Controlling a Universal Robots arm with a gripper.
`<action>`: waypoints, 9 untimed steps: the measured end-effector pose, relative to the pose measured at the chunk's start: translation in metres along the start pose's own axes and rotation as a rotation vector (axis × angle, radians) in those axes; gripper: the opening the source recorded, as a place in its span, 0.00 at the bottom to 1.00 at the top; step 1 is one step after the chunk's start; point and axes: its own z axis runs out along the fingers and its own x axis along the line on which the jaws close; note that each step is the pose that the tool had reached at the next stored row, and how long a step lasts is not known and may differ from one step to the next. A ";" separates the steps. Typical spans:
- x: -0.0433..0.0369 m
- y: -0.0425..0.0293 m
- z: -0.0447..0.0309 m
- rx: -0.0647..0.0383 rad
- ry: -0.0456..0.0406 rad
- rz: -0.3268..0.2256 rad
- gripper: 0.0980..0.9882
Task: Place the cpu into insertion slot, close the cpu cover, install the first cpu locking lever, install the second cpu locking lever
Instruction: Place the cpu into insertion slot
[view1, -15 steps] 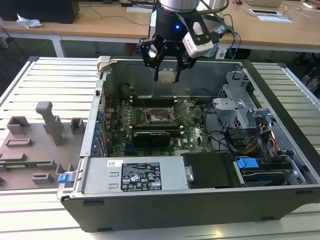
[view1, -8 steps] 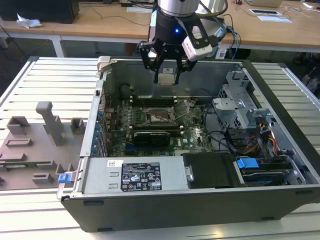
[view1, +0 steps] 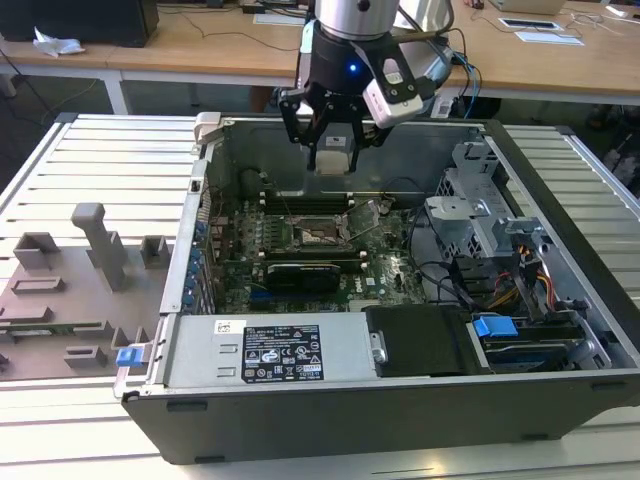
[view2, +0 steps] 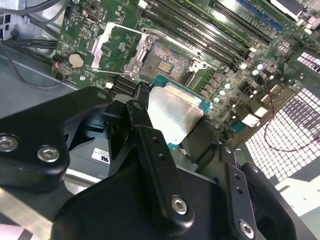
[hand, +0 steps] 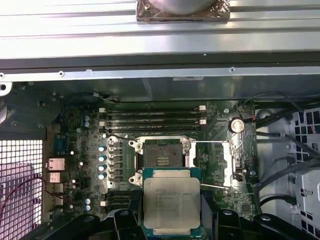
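Observation:
My gripper (view1: 333, 158) hangs inside the open computer case, shut on the cpu (view1: 333, 163), a small square chip with a pale metal top. In both wrist views the cpu (hand: 171, 200) (view2: 175, 116) sits flat between the black fingers (hand: 123, 220), held above the board and just to one side of the insertion slot (hand: 161, 156) (view2: 168, 62). The slot (view1: 318, 235) lies bare, its dark centre showing. The cpu cover (hand: 215, 162) (view2: 117, 50) is swung open beside it. A thin wire lever (hand: 216, 187) stands out from the socket next to the cover.
Long black memory slots (hand: 152, 117) run beyond the socket. A black graphics card (view1: 305, 276) lies on its near side. The case wall (view1: 205, 210), drive cage (view1: 470, 215) and cables (view1: 530, 280) ring the board. A grey fixture (view1: 70, 290) stands at the exterior view's left.

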 end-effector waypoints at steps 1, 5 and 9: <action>0.0000 0.0000 0.0005 0.000 0.0000 0.000 0.50; 0.0000 -0.0002 0.0023 0.000 0.0000 0.000 0.50; -0.0001 -0.0004 0.0042 0.000 0.0000 0.000 0.50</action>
